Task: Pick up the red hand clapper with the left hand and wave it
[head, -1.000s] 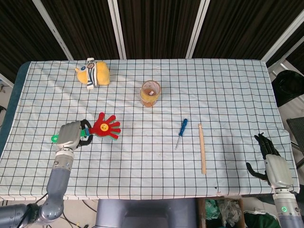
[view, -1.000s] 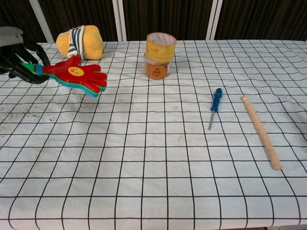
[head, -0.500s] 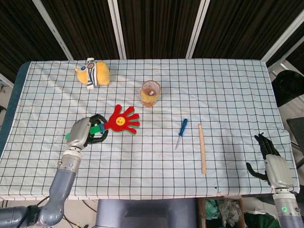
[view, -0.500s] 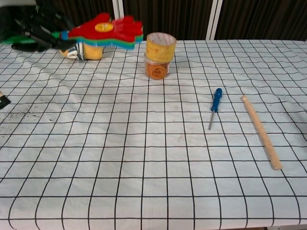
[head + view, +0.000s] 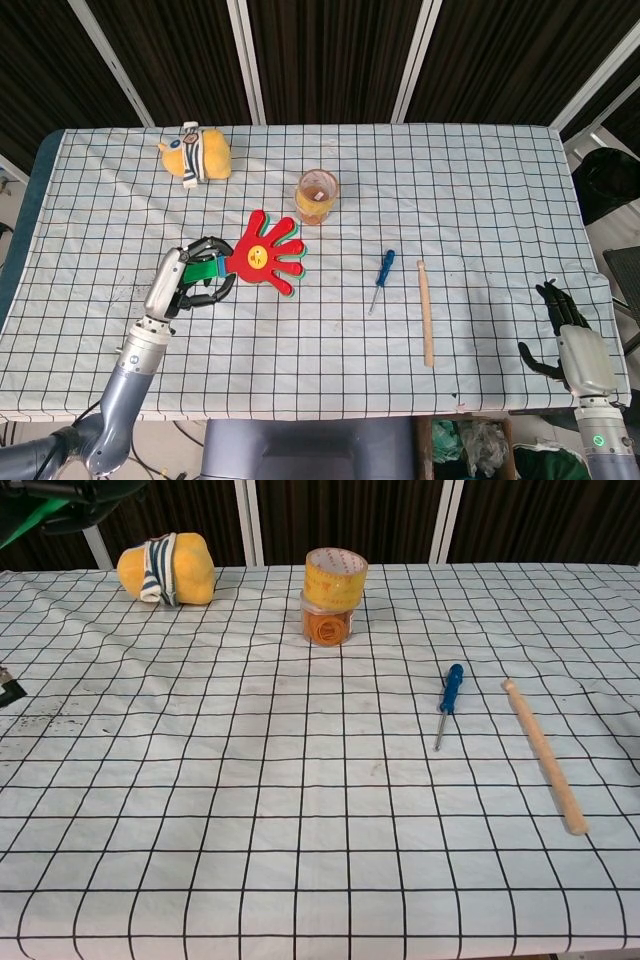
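Note:
The red hand clapper, a hand-shaped toy with a yellow smiley button and green and blue layers under the red, is lifted above the checked tablecloth. My left hand grips its green handle, fingers curled round it. In the chest view only the green handle end and dark fingers show at the top left edge; the red part is out of frame. My right hand hangs at the table's right front corner, fingers apart, holding nothing.
A yellow striped plush toy lies at the back left. A tape roll stacked on a jar stands mid-table. A blue screwdriver and a wooden stick lie to the right.
My left hand has raised the clapper higher and carried it to the right; in the chest view it has risen out of frame. The right hand has not moved.

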